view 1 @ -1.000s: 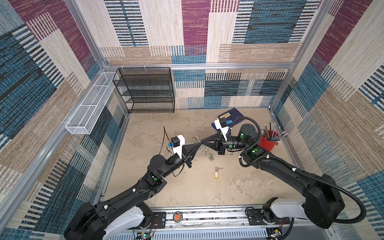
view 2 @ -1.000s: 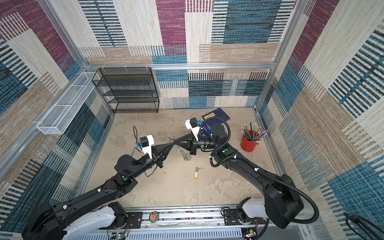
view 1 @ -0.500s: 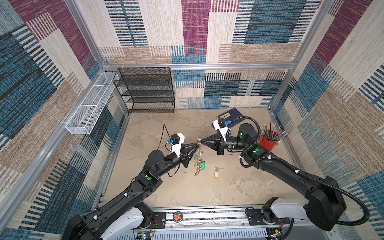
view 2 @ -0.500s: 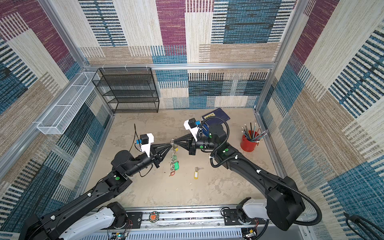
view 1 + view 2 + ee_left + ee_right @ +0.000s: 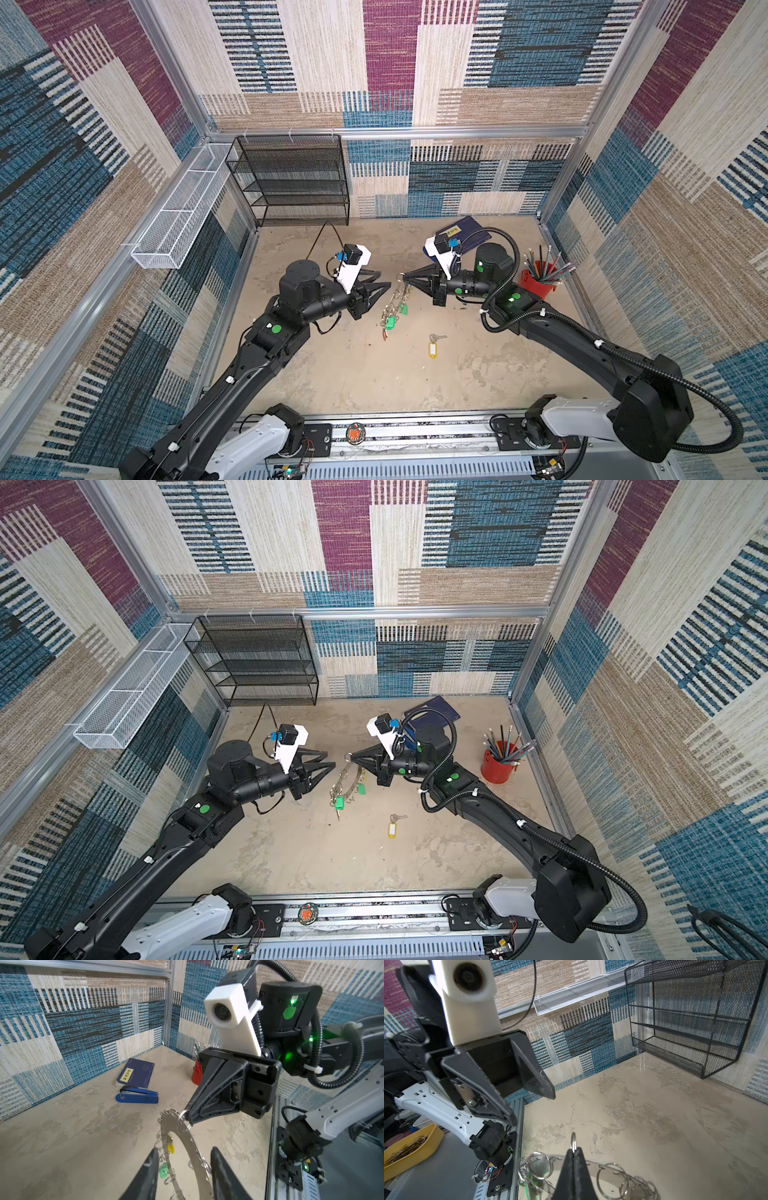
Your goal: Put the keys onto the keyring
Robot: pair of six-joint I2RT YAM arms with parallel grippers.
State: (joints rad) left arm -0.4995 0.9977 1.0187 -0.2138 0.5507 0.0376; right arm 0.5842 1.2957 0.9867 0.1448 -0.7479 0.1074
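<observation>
Right tool point(image 5: 405, 277) is pinched tight on the keyring point(image 5: 395, 301) by one of its small rings, so it dangles above the surface point(image 5: 332, 374) with green-tagged keys point(image 5: 390, 323) hanging off it. Left tool point(image 5: 384, 279) is open, just beside the keyring, holding nothing. Yellow-tagged key point(image 5: 433, 348) lies loose on the surface nearby.

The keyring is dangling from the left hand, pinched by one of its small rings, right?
Not the left: the right hand pinches one small ring and the keyring dangles from it, as the right wrist view shows. The left hand is open.
</observation>
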